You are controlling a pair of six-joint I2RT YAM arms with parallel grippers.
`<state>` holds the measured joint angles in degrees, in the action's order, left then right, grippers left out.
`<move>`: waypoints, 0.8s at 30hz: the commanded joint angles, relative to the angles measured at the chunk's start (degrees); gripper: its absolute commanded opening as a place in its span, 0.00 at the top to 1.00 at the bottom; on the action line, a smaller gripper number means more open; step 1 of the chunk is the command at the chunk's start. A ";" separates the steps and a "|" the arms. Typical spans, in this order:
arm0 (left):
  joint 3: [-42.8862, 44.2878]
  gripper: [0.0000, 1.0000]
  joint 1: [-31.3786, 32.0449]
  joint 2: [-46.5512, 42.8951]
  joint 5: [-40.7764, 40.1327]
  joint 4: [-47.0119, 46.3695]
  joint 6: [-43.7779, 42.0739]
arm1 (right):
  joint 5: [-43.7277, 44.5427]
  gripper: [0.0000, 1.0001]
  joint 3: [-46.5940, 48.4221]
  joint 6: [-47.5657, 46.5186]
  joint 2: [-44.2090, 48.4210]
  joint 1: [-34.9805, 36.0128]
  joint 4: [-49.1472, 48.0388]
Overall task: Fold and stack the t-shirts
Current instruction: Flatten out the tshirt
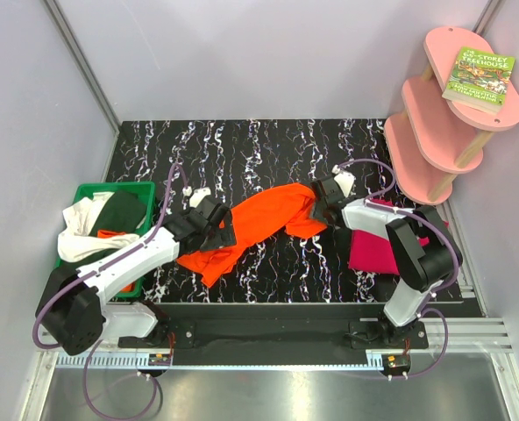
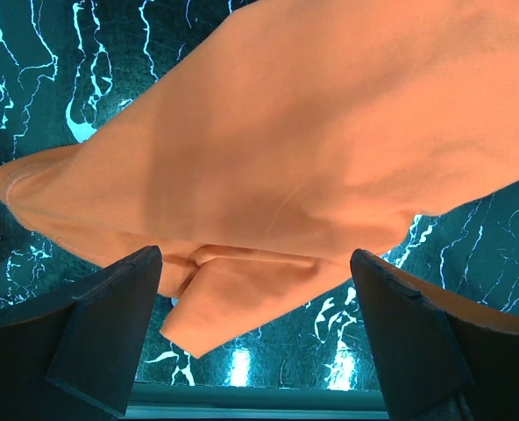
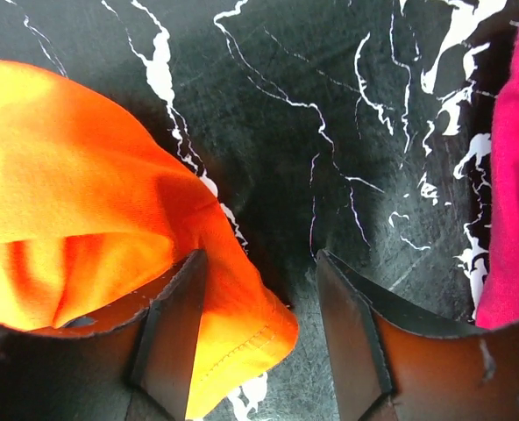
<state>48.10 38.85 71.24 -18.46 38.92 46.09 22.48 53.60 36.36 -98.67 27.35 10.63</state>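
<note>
Item: black, white-veined surface (image 1: 242, 149) with two arms. Orange t-shirt (image 1: 264, 219): lying crumpled and stretched across the middle of the surface, between the two hands. Left hand (image 2: 255, 263): over the shirt's left end, its fingers (image 2: 110, 324) spread wide with the cloth below the gap, nothing gripped. Right hand (image 3: 259, 289): at the shirt's right end, jaws partly apart and not clamped; the hemmed corner of the orange cloth lies against one finger (image 3: 176, 324) and reaches into the gap, bare surface showing across the rest. Magenta t-shirt (image 1: 371, 250): flat on the surface at the right, partly under the right arm, just beside the right hand. Green bin (image 1: 110, 188): at the left edge, holding a white shirt (image 1: 82, 219), a dark green shirt (image 1: 119, 210) and a scrap of orange cloth. Pink tiered shelf (image 1: 435, 114): far right corner, a book (image 1: 482, 77) on its top tier.
</note>
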 commanded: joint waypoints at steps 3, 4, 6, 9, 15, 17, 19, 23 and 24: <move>1.82 0.06 0.26 0.03 -0.09 -1.47 -0.73 | -0.33 0.49 -2.19 2.14 2.17 -0.37 -0.09; 2.00 0.06 0.26 0.30 -0.09 -1.39 -0.73 | -0.51 0.57 -2.88 2.40 2.43 -0.37 0.09; 2.18 0.06 0.26 0.39 0.00 -1.56 -0.82 | -0.68 0.70 -3.59 2.75 3.48 -0.37 0.26; 2.18 0.06 0.26 0.65 0.26 -1.74 -0.82 | -0.42 0.93 -5.17 3.10 4.98 -0.46 0.35; 1.83 0.06 0.35 0.30 0.79 -1.83 -0.30 | 0.20 1.00 -5.88 2.93 7.53 -0.46 1.49; 1.56 0.06 0.35 -0.05 0.88 -1.83 -0.29 | -0.07 0.85 -5.53 2.40 8.58 -0.37 2.37; 1.39 0.06 0.52 -0.66 0.88 -1.83 -0.03 | 0.11 0.61 -5.18 2.49 10.33 -0.37 2.90; 0.77 0.06 0.61 -1.46 0.97 -1.83 0.49 | -0.15 0.44 -5.79 2.58 13.68 -0.37 3.43; 0.68 0.06 0.70 -1.54 1.05 -1.83 0.67 | -0.59 0.43 -6.31 2.58 14.20 -0.37 3.34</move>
<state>48.16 39.11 71.68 -18.17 38.87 46.02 21.76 47.79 38.76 -88.79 27.24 13.47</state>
